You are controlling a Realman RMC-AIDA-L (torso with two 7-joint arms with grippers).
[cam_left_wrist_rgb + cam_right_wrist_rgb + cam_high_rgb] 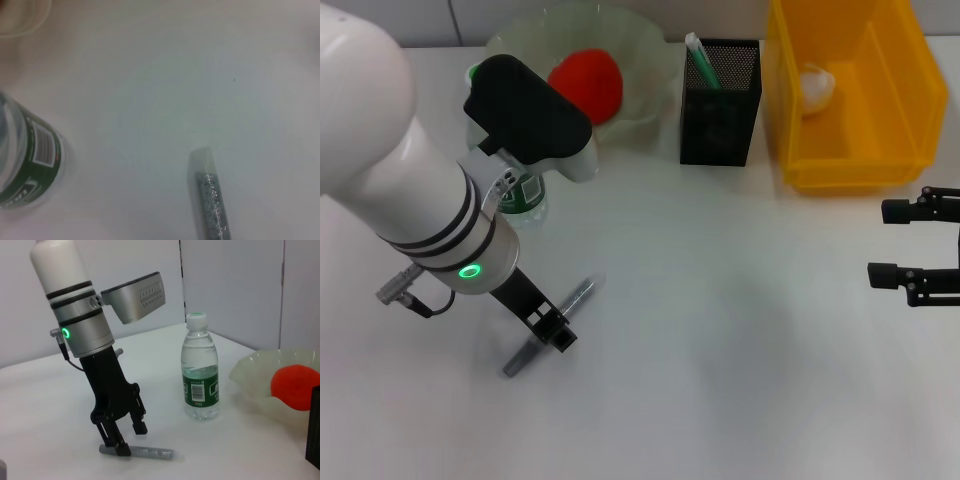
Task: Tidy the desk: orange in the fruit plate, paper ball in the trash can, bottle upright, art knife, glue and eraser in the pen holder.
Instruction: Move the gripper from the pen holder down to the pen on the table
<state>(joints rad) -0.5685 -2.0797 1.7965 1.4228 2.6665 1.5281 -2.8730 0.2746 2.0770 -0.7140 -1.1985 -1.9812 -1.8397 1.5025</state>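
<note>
Reaching down near the desk's (720, 380) left edge, left gripper (548, 330) with jaws parted, straddling the grey art knife (548, 327) lying flat on the white top. Seen clearest from the right wrist view: one fingertip (121, 450) down against the knife (145, 453), the other finger raised just above it, not yet closed. Missing from the left wrist view altogether, that arm's own fingers; only one end of the knife (210, 195) and the green-labelled bottle (30, 165) nearby. Standing upright, bottle (200, 375) with cap on, though mostly hidden behind the left arm in the head view (525, 195). Near the far edge: orange (588, 84) in the fruit plate (645, 40), black pen holder (720, 100) with a green-and-white stick inside, paper ball (816, 84) in the yellow trash can (850, 150). Parked at the right edge, right gripper (900, 240), fingers held wide, partly cut off. Eraser not made out anywhere.
</note>
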